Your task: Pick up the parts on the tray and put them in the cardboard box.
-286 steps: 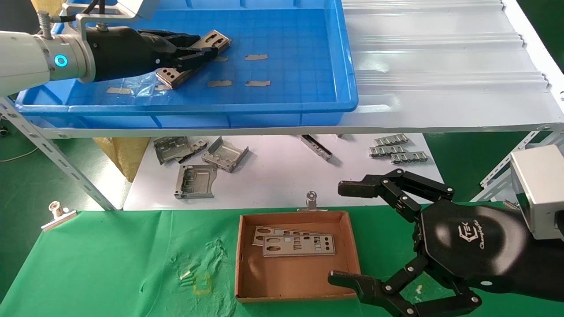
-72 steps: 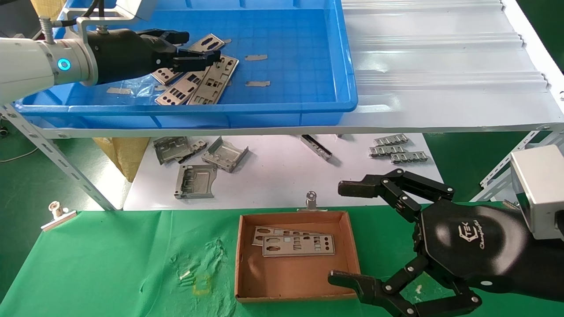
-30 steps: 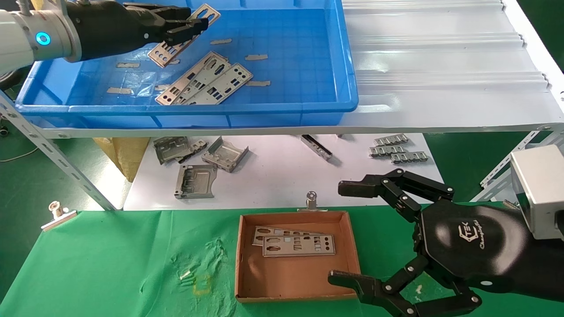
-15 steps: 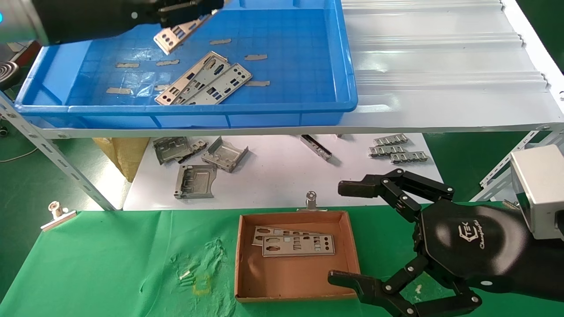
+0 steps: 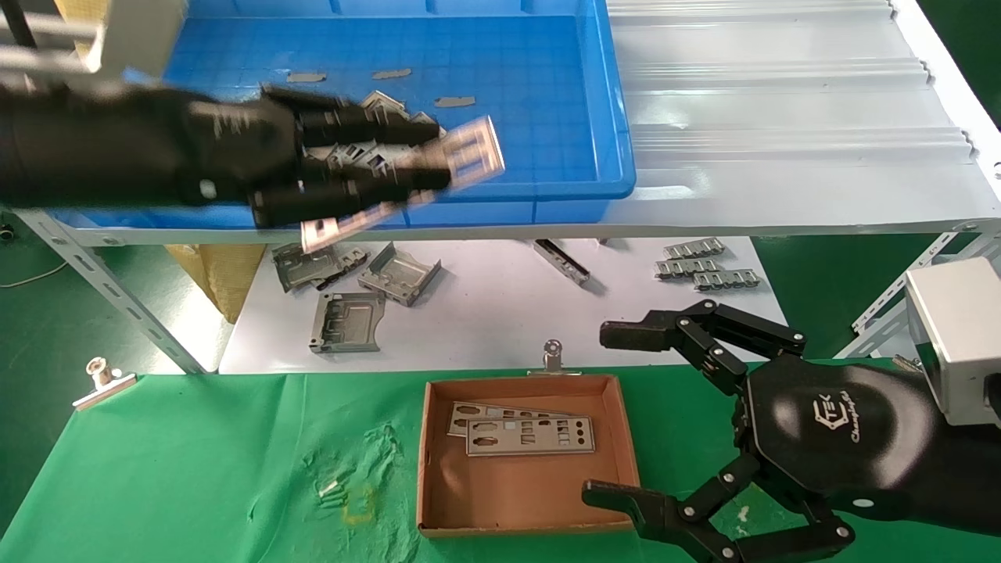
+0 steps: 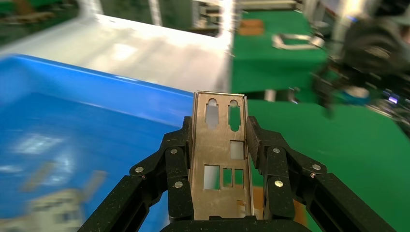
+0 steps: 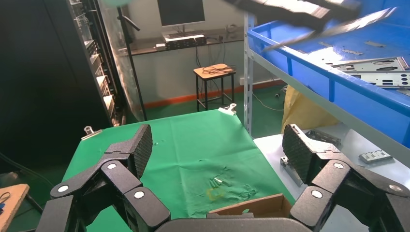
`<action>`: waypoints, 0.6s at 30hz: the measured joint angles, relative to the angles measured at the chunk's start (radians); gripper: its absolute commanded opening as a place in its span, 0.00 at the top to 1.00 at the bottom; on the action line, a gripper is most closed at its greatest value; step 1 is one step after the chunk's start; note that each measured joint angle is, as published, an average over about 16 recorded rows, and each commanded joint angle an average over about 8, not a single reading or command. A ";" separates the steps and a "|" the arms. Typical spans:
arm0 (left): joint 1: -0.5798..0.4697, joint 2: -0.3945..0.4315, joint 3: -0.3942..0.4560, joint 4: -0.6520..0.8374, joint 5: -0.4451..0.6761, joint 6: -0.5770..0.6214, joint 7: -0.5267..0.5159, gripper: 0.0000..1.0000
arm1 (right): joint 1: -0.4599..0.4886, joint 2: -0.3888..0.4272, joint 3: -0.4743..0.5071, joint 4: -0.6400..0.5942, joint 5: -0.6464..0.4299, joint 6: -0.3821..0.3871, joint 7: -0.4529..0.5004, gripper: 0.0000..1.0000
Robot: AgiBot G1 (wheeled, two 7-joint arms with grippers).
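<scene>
In the head view, the left gripper point(image 5: 438, 168) is hanging over the near rim of the blue tray point(image 5: 547, 188), its fingers closed on one silver plate point(image 5: 469, 160) that is sticking out past the fingertips and is also showing below the gripper body. More plates are lying on the tray floor behind the gripper, but it is covering most of them, so their number cannot be told here; three tan tape scraps point(image 5: 453, 102) are showing on the bare floor farther back. In the cardboard box point(image 5: 438, 469), on the green cloth point(image 5: 195, 469), two plates point(image 5: 529, 435) are lying, one overlapping the other. On the white sheet point(image 5: 485, 313) between the shelf and the cloth, three grey bent brackets point(image 5: 346, 321) are sitting at the left, and three ridged strips point(image 5: 708, 268) are lying at the right. The right gripper point(image 5: 618, 410) is resting beside the box, jaws spread wide and holding nothing. In the left wrist view, the two black fingers point(image 6: 179, 169) are pinching the long edges of the single plate point(image 6: 220, 159), which is passing above the tray's blue wall point(image 6: 121, 92). In the right wrist view, the right gripper's fingers point(image 7: 140, 150) are standing far apart and empty above the cloth point(image 7: 193, 145), a corner of the box point(image 7: 251, 205) is showing between them, and two plates point(image 7: 382, 65) are lying in the tray point(image 7: 309, 67).
</scene>
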State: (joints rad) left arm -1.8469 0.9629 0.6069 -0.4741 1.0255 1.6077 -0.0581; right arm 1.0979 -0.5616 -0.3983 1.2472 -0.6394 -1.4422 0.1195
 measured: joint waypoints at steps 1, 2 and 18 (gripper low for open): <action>0.024 -0.012 0.017 -0.043 -0.021 -0.001 -0.011 1.00 | 0.000 0.000 0.000 0.000 0.000 0.000 0.000 0.00; 0.049 -0.023 0.035 -0.084 -0.042 -0.003 -0.022 1.00 | 0.000 0.000 0.000 0.000 0.000 0.000 0.000 0.00; 0.348 0.103 0.235 -0.131 -0.073 -0.213 0.214 1.00 | 0.000 0.000 0.000 0.000 0.000 0.000 0.000 0.00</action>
State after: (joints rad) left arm -1.4994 1.0657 0.8417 -0.6047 0.9527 1.3947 0.1558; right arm 1.0979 -0.5616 -0.3983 1.2472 -0.6394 -1.4422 0.1195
